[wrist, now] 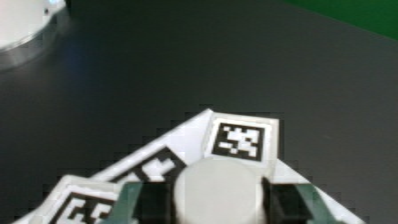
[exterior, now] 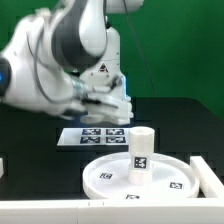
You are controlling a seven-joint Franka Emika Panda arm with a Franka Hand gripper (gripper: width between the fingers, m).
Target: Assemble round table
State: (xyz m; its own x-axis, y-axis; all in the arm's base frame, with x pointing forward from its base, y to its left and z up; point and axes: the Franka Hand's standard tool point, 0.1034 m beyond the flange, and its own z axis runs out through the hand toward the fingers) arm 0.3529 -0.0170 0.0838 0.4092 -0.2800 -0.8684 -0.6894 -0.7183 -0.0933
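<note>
The pincer (wrist: 221, 208) is clamped on a rounded white part, which I take for the cross-shaped foot (wrist: 222, 185). Both fingers press its sides and little of it shows, so the hold may be shallow, and it could twist or slip while being carried. Just beneath lies the marker board (wrist: 242, 140) on the dark desk (wrist: 214, 70). Farther off sits the disc (exterior: 100, 178), with the post (exterior: 141, 148) upright at its middle, which a tilted foot might knock.

Post (exterior: 141, 150) standing upright on disc (exterior: 108, 180), near its middle; block (exterior: 209, 176) sitting just beside disc on exterior view's right; marker board (exterior: 95, 135) lying behind disc; gripper (exterior: 105, 108) hanging over marker board, rounded part (wrist: 222, 185) sitting between its fingers, touching both.
</note>
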